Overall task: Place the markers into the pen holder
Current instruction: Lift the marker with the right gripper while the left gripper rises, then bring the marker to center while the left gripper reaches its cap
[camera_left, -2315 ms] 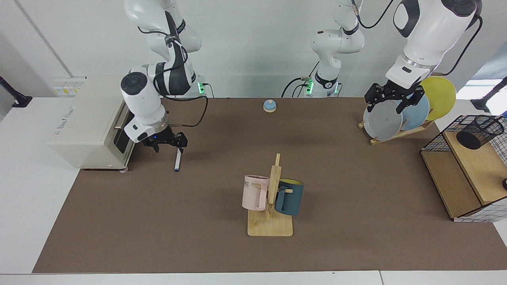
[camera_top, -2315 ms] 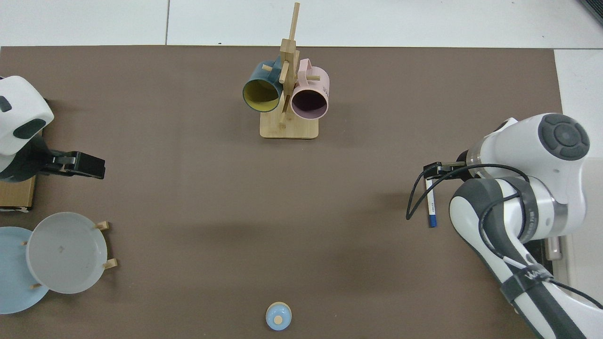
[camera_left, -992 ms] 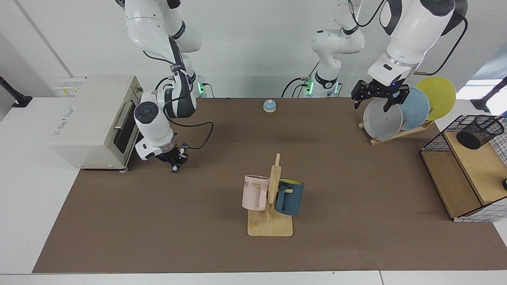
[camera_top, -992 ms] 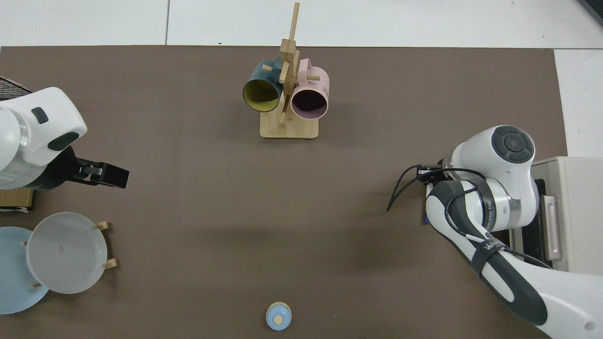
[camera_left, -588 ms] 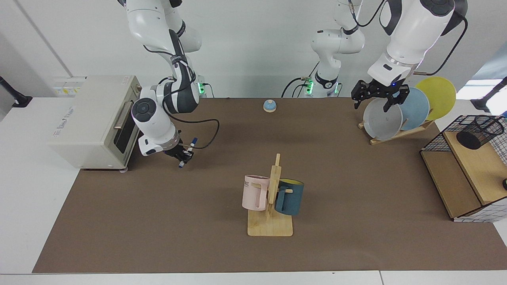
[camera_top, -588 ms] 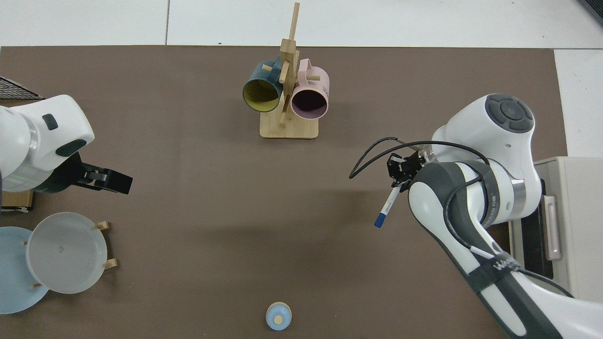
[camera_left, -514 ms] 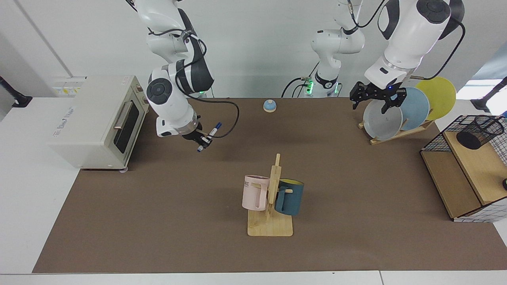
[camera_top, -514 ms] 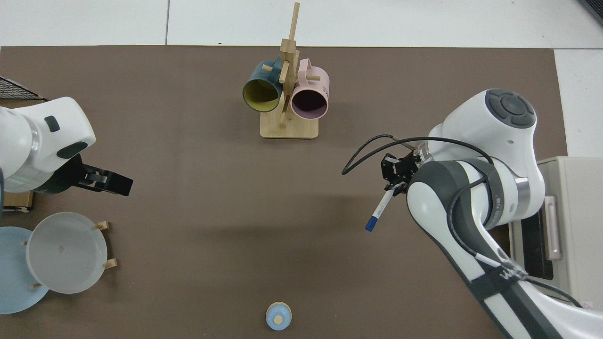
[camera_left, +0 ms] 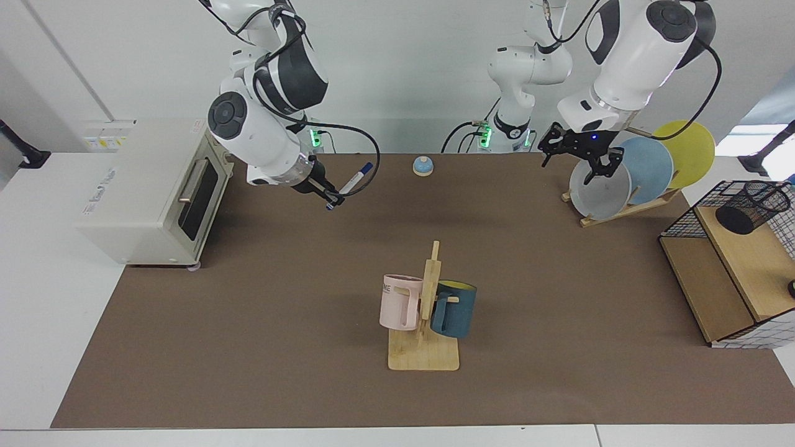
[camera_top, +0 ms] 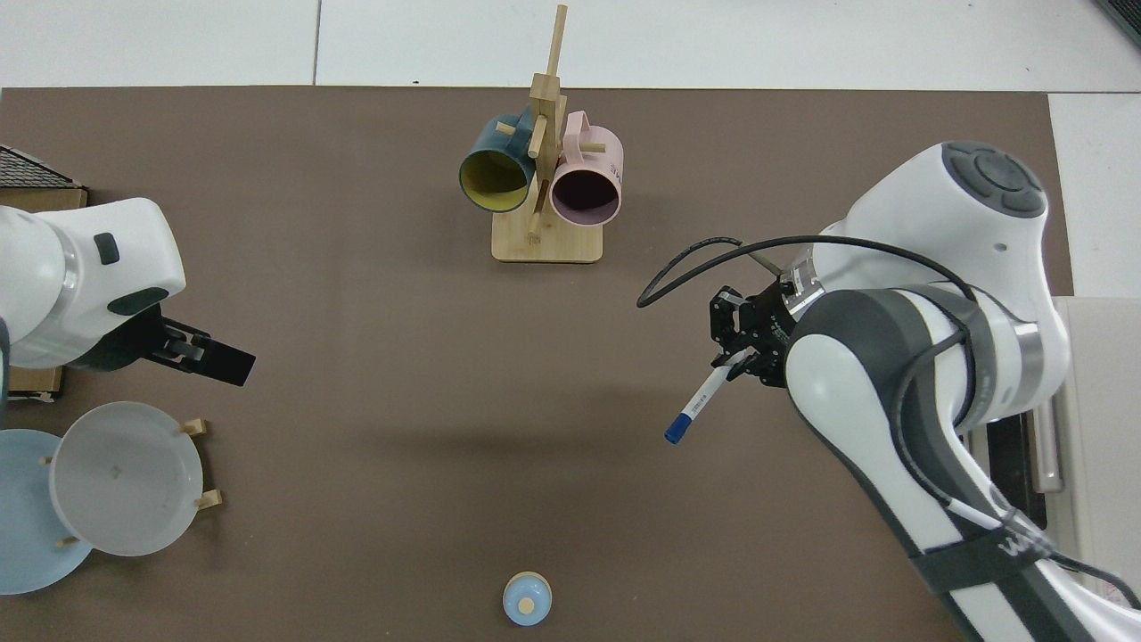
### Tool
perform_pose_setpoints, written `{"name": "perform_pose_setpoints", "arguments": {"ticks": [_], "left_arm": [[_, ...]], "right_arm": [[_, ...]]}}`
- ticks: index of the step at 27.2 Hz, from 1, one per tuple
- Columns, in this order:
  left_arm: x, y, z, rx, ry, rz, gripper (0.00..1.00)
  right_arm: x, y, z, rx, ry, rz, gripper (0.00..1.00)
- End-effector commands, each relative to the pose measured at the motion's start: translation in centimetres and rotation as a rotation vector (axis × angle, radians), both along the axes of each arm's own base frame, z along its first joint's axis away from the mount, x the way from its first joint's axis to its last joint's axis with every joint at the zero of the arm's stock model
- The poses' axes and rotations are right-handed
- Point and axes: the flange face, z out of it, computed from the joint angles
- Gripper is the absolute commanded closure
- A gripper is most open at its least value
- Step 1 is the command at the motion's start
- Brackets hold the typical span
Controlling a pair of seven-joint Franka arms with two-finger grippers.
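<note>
- Marker, slim, white-barrelled, with a blue cap (camera_left: 351,179): carried clear of the table, tilted, clamped near one end by the right gripper (camera_left: 330,200), whose fingers are closed on the barrel; most of the pen juts out beyond them, cap end uppermost in the facing view.
- Pen holder, small black wire-mesh cup (camera_left: 753,205): lies on its side on the wood-and-wire-grid shelf (camera_left: 723,279) at the left arm's end of the table, well apart from the marker.
- Left gripper (camera_left: 579,151): hovers with fingers spread and empty, just in front of the grey plate (camera_left: 599,189) in the wooden plate rack.
- Risk, slip: the grasp sits near one end, so the long free part could pivot or drop during a fast swing.
- Risk, handover: the holder lies on the left arm's side; a transfer between grippers could fumble the thin barrel.
- Risk, insertion: the tipped holder could roll, or the pen could slide back out.
- Surface: brown mat (camera_top: 374,499) over a white table, bearing a wooden mug stand (camera_top: 545,239) and a small blue bell (camera_top: 526,598).
- Room: white wall; beige toaster oven (camera_left: 149,189) near the right arm.
</note>
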Motion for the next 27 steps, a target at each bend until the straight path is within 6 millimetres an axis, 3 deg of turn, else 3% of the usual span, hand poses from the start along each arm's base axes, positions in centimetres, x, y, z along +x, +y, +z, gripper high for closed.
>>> {"name": "perform_pose_setpoints", "arguments": {"ticks": [1,6,11,14,17,20,22,27], "left_arm": [[-1.5,-0.8,0.0,-0.119,-0.060,-0.199,0.00],[-1.8,-4.1,0.8,-0.131,-0.150,-0.409,0.00],[-2.0,-6.7,1.4,-0.134,-0.224,-0.533,0.00],[-2.6,-9.6,1.9,-0.142,-0.277,-0.611,0.00],[-3.8,-13.2,2.4,-0.153,-0.312,-0.666,0.00],[-4.1,-14.4,2.5,-0.153,-0.336,-0.701,0.00],[-4.0,-14.9,2.4,-0.153,-0.345,-0.707,0.00],[-4.5,-17.3,2.6,-0.161,-0.378,-0.711,0.03]], "right_arm": [[0.6,3.1,2.5,-0.048,0.073,-0.214,1.00],[0.4,4.1,3.1,-0.044,0.104,-0.332,1.00],[-0.8,9.2,3.8,-0.048,0.091,-0.413,1.00],[-1.1,10.7,4.2,-0.043,0.098,-0.469,1.00],[-1.1,11.0,4.3,-0.030,0.130,-0.517,1.00],[-0.8,11.5,4.7,0.018,0.151,-0.573,1.00],[-1.2,12.8,4.8,0.028,0.131,-0.576,1.00],[-1.3,12.5,4.7,0.018,0.129,-0.572,1.00]]}}
